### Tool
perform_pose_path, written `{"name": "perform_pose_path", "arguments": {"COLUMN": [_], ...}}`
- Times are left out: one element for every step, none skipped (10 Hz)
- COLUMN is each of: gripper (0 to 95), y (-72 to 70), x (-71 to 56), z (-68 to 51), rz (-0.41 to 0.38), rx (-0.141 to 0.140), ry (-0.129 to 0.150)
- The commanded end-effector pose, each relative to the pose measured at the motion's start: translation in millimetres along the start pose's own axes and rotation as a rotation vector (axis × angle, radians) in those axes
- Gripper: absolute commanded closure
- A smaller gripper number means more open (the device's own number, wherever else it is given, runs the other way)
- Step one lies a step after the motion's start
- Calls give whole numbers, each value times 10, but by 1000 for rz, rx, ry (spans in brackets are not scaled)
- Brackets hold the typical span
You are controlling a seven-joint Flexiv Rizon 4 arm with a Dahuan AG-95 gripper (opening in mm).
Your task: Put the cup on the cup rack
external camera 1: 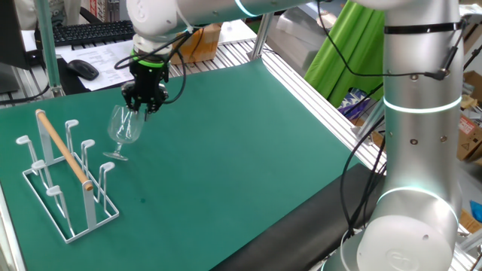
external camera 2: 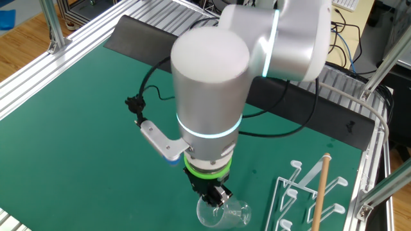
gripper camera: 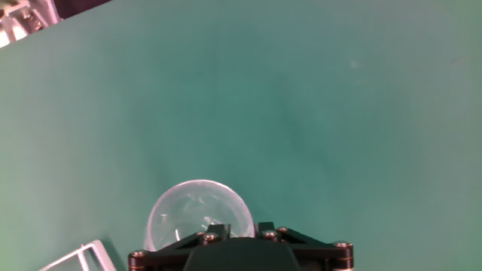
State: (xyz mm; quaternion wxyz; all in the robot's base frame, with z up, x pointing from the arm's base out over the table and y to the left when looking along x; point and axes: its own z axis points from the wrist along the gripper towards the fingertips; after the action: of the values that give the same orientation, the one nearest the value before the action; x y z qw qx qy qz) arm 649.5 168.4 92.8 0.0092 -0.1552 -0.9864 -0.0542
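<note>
The cup [external camera 1: 124,130] is a clear glass goblet, tilted, held by its rim a little above the green mat. My gripper [external camera 1: 146,104] is shut on the cup's rim. The cup rack [external camera 1: 66,177] is white wire with upright pegs and a slanted wooden rod; it stands at the left, just left of the cup. In the other fixed view the cup [external camera 2: 223,213] hangs below my gripper [external camera 2: 214,196], with the rack [external camera 2: 314,199] to its right. In the hand view the cup's bowl [gripper camera: 197,214] shows just past the fingers [gripper camera: 216,230], and a rack corner [gripper camera: 81,256] is at the bottom left.
The green mat [external camera 1: 241,158] covers the table. A keyboard [external camera 1: 94,31], mouse [external camera 1: 81,69] and papers lie behind the far edge. Aluminium rails [external camera 1: 316,98] border the right side. The robot's base column [external camera 1: 418,135] stands at the right.
</note>
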Motion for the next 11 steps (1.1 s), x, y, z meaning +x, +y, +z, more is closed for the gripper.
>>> {"name": "perform_pose_path", "arguments": {"gripper": [570,570,570,570,570,570,570,570,570,570,570], "y": [-21,-18,-17,-21,-24,-45,-78,-99,-102,-101,-103], "x": [23,18,17,7,-2,-52,-120,-158,-165,-166,-169], "z": [-6,16,22,12,4,-38,-97,-130,-134,-131,-134], "rz": [6,11,12,10,9,4,-4,-6,-6,-7,-9], "rx": [-4,-6,-7,-6,-8,-7,-7,-11,-12,-11,-10], "ry": [-13,-20,-23,-21,-18,-11,-3,3,4,3,2]}}
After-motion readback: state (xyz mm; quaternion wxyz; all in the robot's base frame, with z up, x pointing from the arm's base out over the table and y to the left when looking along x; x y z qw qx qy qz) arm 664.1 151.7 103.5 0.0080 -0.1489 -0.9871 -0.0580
